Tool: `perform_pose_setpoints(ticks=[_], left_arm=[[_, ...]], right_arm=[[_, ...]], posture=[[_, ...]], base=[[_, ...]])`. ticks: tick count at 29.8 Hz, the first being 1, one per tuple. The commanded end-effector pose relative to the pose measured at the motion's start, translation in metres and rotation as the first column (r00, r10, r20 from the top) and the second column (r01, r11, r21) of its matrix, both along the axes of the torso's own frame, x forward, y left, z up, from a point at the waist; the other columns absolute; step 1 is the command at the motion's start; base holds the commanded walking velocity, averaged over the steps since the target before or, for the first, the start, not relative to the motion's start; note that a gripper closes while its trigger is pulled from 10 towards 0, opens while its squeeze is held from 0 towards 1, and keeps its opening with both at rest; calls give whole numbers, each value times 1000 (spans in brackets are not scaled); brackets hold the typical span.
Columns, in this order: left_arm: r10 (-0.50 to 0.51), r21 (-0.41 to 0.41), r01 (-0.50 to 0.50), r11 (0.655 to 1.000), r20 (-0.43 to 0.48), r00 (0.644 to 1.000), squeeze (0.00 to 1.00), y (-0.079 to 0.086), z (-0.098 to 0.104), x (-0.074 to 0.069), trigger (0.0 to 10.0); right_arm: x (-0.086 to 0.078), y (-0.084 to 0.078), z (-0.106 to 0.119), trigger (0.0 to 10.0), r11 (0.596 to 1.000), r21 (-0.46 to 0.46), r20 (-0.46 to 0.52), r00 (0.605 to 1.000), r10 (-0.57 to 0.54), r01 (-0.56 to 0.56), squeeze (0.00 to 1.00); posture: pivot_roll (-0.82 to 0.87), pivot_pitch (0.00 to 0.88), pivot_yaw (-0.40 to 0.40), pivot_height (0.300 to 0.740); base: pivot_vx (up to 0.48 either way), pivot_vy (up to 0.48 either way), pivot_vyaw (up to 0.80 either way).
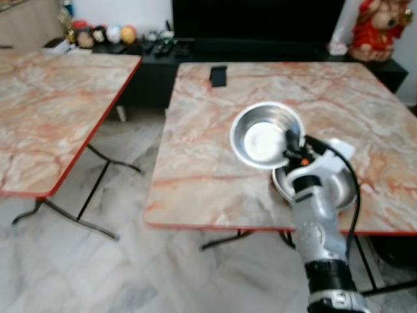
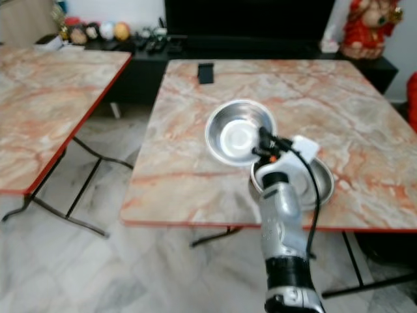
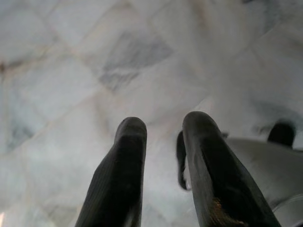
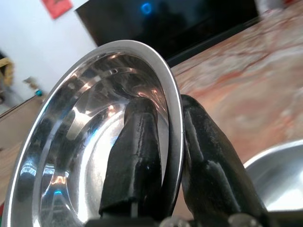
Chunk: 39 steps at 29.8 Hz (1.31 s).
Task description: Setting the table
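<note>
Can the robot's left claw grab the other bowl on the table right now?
Probably not. The left claw hangs low over the floor, away from the table, while the second bowl sits beside the right claw, which grips the lifted bowl.

open tabletop (image 1: 215,176) left, second bowl (image 1: 342,189) right

- The right gripper (image 4: 163,142) has its jaws closed on the rim of a shiny steel bowl (image 4: 85,142), one black finger inside the bowl and the other outside.
- The bowl is tilted up on edge, its hollow side open to the camera.
- Beside the outer finger, the rim of a second steel bowl (image 4: 277,170) rests on the tabletop (image 4: 236,80), a pink-orange marble pattern.
- Behind stand a dark screen (image 4: 189,19) and a white wall (image 4: 33,38).
</note>
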<state>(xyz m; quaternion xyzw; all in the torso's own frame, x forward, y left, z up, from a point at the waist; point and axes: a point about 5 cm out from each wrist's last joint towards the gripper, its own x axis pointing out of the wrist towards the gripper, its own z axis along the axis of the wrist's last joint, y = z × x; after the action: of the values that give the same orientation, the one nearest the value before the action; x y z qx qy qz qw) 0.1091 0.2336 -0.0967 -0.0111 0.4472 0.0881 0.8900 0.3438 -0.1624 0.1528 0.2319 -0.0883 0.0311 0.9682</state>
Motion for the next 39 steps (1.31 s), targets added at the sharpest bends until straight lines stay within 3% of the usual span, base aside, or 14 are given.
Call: perform_pose_setpoints(ticks=[1, 9, 15, 22, 26, 30, 32, 34, 35, 39], left_arm=[[-8, -18, 8, 1000, -2, 1000, 0, -7, -1, 2, 10000], [-13, -10, 13, 1000, 3, 1000, 0, -7, -1, 4, 10000], [-21, -11, 21, 1000, 2, 1000, 0, -8, -1, 4, 10000], [-39, -14, 39, 999, -4, 999, 0, -9, -1, 4, 10000], [-43, -12, 43, 999, -3, 999, 0, -6, 0, 4, 10000], [-65, -11, 65, 998, -9, 998, 0, -5, 0, 6, 10000], [-75, -12, 75, 997, -9, 997, 0, -5, 0, 7, 10000], [-84, -13, 84, 996, -9, 996, 0, -7, 0, 9, 10000], [-89, -15, 89, 996, -7, 996, 0, -9, 1, 12, 10000], [-96, -19, 96, 995, 1, 995, 0, -13, 1, 18, 10000]], right_arm=[[0, -10, 4, 10000, 999, -12, 14, 999, -30, 30, 0], [-2, -10, 7, 10000, 999, -25, 16, 1000, -23, 23, 0], [-13, -22, 12, 10000, 998, -50, 23, 999, -41, 42, 0], [-34, -36, 19, 10000, 991, -128, -14, 999, -29, 27, 0], [-52, -49, 34, 10000, 979, -204, -27, 1000, 15, -21, 0], [-63, -62, 40, 10000, 965, -255, -107, 993, 43, -69, 0], [-67, -71, 38, 10000, 969, -239, -188, 982, 26, -71, 0], [-69, -75, 42, 10000, 973, -224, -202, 979, 18, -64, 0], [-68, -77, 48, 10000, 988, -146, -183, 983, 25, -52, 0], [-61, -81, 44, 10000, 1000, -9, -258, 966, 17, -20, 0]], posture=[[-47, 0, -2, 732], [-62, 0, 3, 732], [-77, 0, 8, 732], [-115, 0, 20, 732], [-138, 0, 26, 732], [-172, 0, 39, 732], [-181, 0, 45, 732], [-187, 0, 45, 732], [-191, 0, 48, 732], [-186, 0, 43, 732]], base=[[349, 0, 0], [128, 0, 0], [0, 0, 0], [0, 0, 0], [0, 0, 0], [0, 0, 0], [0, 0, 0], [0, 0, 0], [0, 0, 0], [0, 0, 0]])
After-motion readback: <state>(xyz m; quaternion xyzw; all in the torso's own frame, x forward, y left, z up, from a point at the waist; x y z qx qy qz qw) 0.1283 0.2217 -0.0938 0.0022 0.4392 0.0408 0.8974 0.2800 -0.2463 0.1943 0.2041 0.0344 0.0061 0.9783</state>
